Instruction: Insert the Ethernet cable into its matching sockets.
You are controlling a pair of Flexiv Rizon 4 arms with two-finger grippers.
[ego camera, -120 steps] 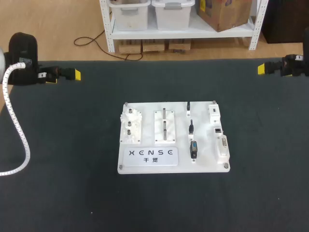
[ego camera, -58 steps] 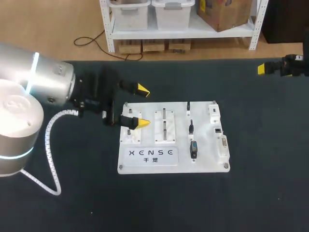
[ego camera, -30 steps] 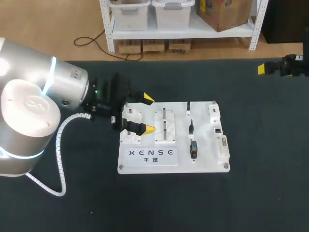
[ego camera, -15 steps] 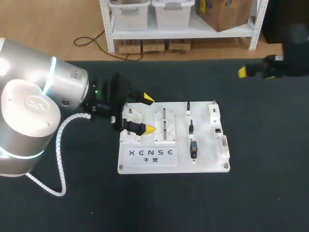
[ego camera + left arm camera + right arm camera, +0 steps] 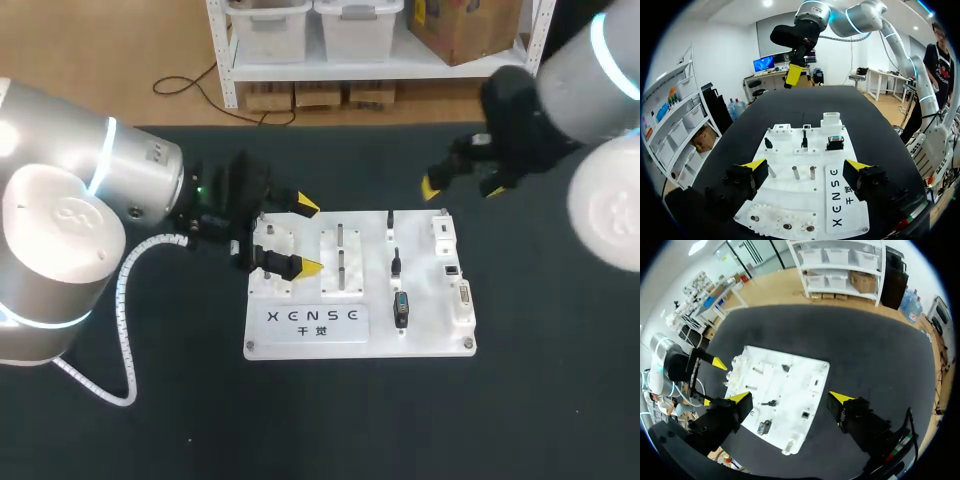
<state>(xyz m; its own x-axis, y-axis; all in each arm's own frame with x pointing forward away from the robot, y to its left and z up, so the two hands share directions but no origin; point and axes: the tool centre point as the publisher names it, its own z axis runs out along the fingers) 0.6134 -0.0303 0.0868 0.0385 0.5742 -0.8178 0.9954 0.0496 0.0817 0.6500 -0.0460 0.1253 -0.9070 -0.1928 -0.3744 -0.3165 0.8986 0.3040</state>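
The white connector board (image 5: 430, 300) lies mid-table. A column of small black plugs (image 5: 396, 265) stands on its right half, with a small dark socket (image 5: 452, 270) and white blocks beside them; I cannot tell which is the Ethernet part. My left gripper (image 5: 300, 238) hovers open over the board's left end, with nothing between its fingers. My right gripper (image 5: 462, 185) hangs open above the board's far right corner, also with nothing in it. In the left wrist view the left gripper (image 5: 805, 167) spans the board (image 5: 790, 200). The right gripper (image 5: 790, 399) looks down on the board (image 5: 790, 385) from high up.
Steel pins (image 5: 341, 258) and a white fixture block (image 5: 272, 255) stand on the board's left half, under my left gripper. A nameplate (image 5: 317, 320) lies along its near edge. Dark table mat (image 5: 540, 380) surrounds the board.
My right arm has swung in from the far right edge of the table to above the board's far right corner. The left arm has moved in from the table's left edge to over the board's left end.
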